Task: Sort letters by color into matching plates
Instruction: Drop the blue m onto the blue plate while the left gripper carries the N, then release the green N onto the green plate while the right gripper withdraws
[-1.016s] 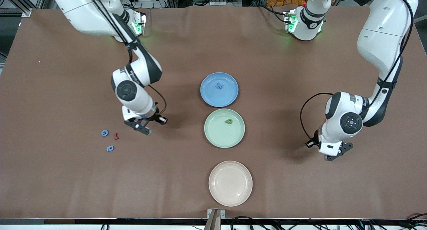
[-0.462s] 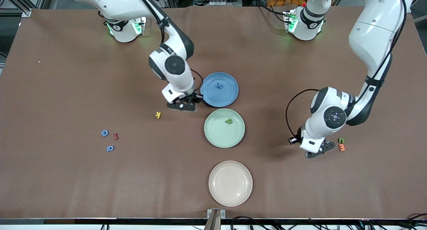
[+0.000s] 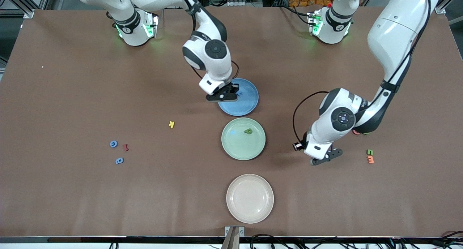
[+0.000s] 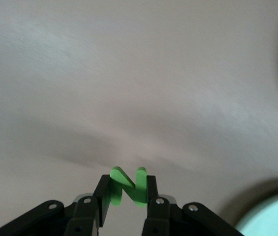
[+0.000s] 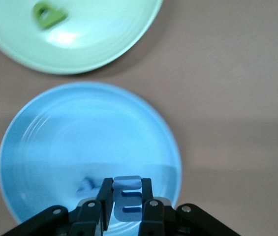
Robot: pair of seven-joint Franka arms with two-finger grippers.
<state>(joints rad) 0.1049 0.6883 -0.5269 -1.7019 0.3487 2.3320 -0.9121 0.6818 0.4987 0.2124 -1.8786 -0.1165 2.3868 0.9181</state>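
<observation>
Blue E (image 5: 127, 198) clamped in right hand (image 5: 127, 204), spine seemingly crosswise; left hand (image 4: 127, 192) clamps green N (image 4: 127, 186).

White rounded arm shells, black joints and cables, green-lit bases, black screw-studded end effectors.

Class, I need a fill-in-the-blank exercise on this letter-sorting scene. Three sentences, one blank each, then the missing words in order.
1. The right tool is shut on a blue letter E over the ____ plate.
2. The left tool is shut on a letter N whose colour is ____.
3. The plate nearest the front camera, the cream plate, holds ____ letters.

Missing words: blue; green; no
</observation>
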